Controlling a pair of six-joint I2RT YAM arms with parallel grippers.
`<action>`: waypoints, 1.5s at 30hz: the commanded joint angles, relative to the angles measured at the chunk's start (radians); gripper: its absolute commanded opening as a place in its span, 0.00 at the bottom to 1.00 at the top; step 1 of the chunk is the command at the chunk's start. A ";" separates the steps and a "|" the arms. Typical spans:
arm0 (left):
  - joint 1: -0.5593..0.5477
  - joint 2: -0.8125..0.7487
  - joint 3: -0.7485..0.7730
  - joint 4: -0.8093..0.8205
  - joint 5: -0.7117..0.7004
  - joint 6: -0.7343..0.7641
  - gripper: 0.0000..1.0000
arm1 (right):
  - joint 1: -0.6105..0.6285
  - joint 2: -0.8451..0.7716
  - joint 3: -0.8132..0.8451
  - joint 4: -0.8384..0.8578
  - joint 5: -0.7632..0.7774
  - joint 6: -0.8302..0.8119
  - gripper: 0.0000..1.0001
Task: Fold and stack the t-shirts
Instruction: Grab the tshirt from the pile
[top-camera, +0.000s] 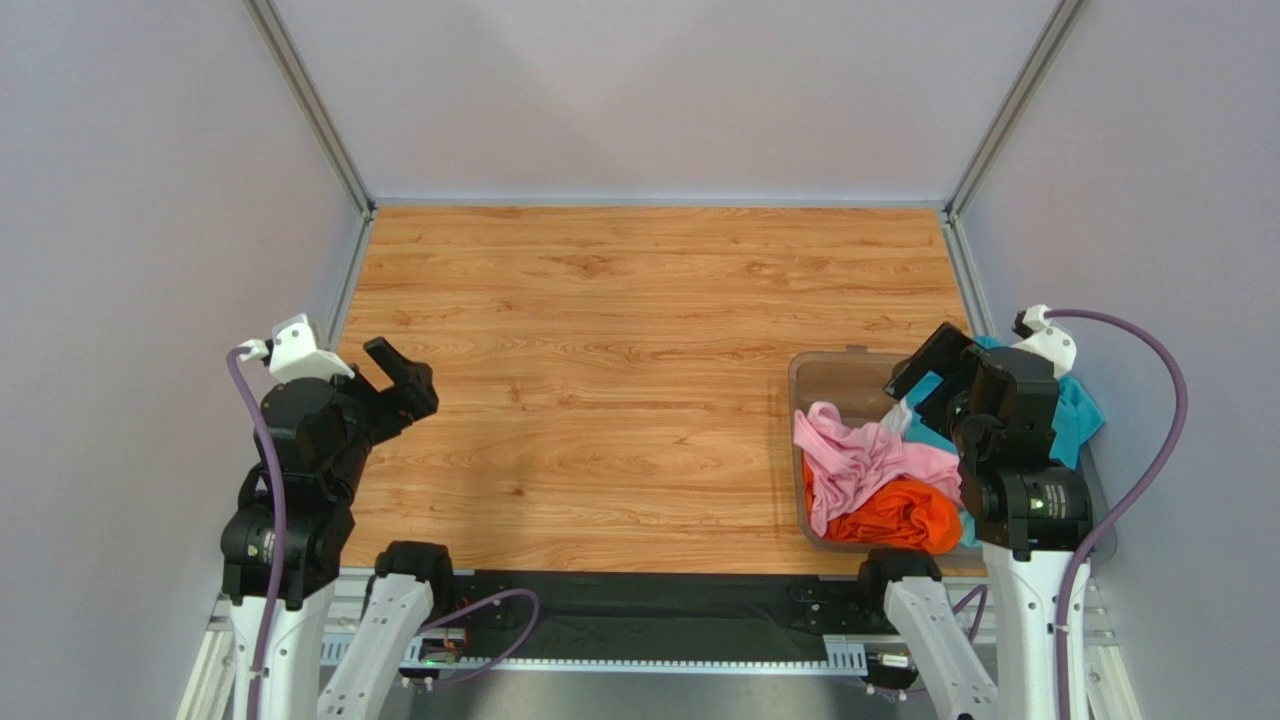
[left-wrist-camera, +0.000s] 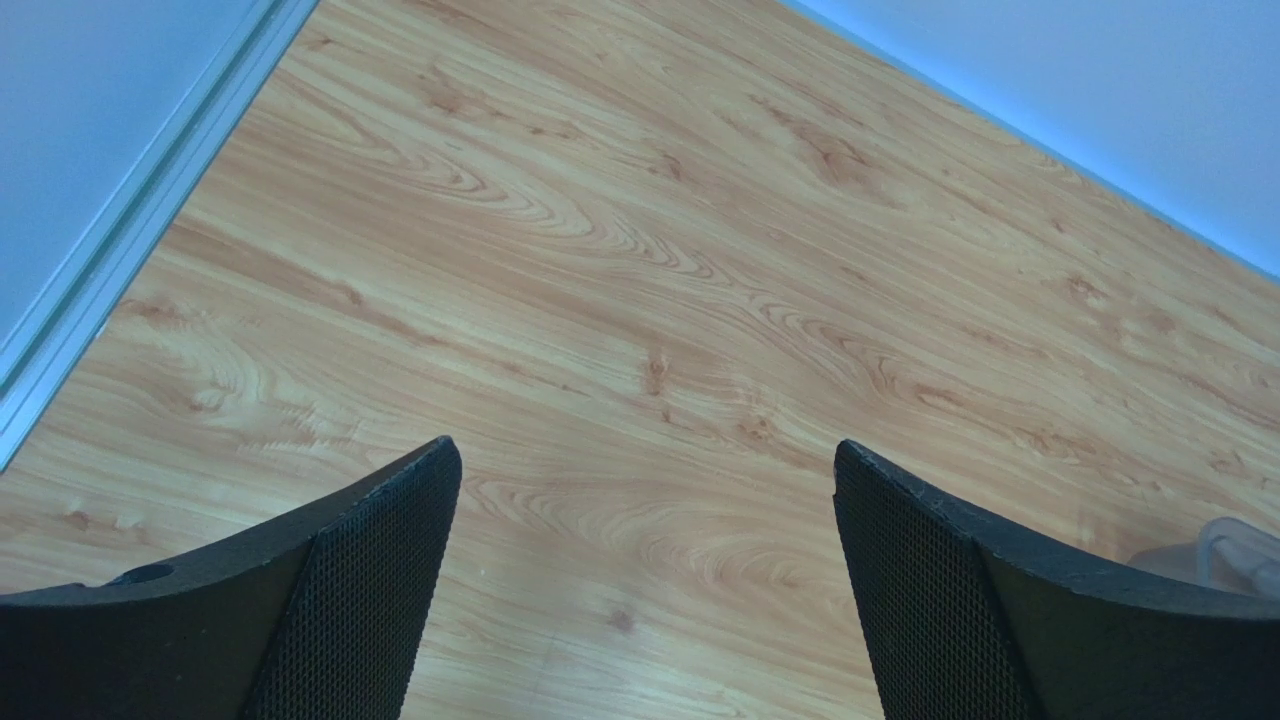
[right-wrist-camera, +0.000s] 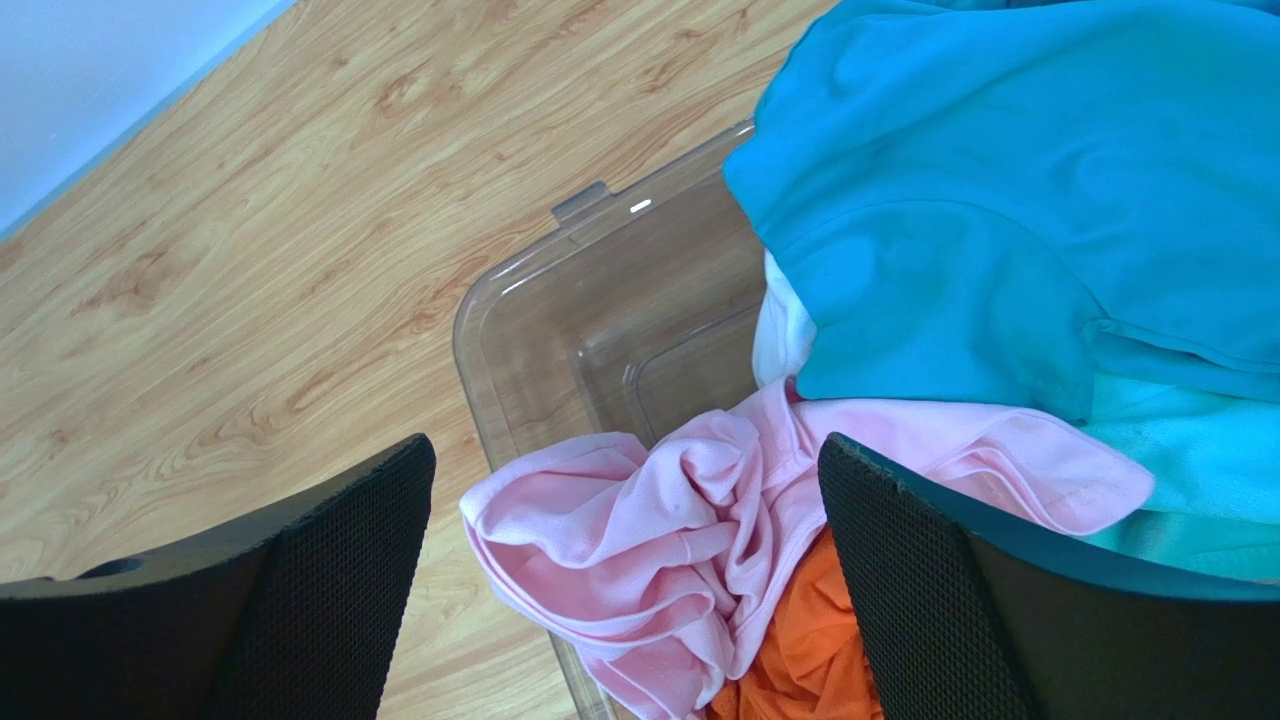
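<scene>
— Where are the t-shirts at this moment?

— None is on the wooden table (top-camera: 631, 330). All lie crumpled in the clear plastic bin (right-wrist-camera: 601, 300) at its right near corner. The teal t-shirt (right-wrist-camera: 1022, 195) is the biggest heap and hangs over the far side of the bin. The pink t-shirt (right-wrist-camera: 676, 525) is bunched on top at the side toward the table. The orange t-shirt (top-camera: 902, 518) is under it, and a little of a white t-shirt (right-wrist-camera: 781, 323) shows between the pink and the teal.

— How will they handle, do you think?

— Light and very soft, I think. They will sag and drag the neighbours, because they are tangled. I would pinch a raised fold of the pink one, since it is on top and free, and lift slowly so the orange one can fall away.

— And the grippers?

— The right gripper (right-wrist-camera: 627, 450) hovers over the bin, its jaws spread wide, holding nothing, with the pink folds just below. The left gripper (left-wrist-camera: 646, 465) is also wide apart and empty, above bare wood, well apart from the bin.
</scene>
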 joint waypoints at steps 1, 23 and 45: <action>0.006 -0.022 -0.016 -0.003 -0.019 0.025 1.00 | -0.004 -0.036 -0.013 0.033 -0.077 -0.042 1.00; 0.006 -0.035 -0.148 0.020 0.059 0.029 1.00 | -0.004 0.228 -0.325 0.134 -0.264 0.026 1.00; 0.006 -0.033 -0.156 0.014 0.056 0.031 1.00 | -0.004 0.096 -0.100 0.100 -0.241 -0.017 0.00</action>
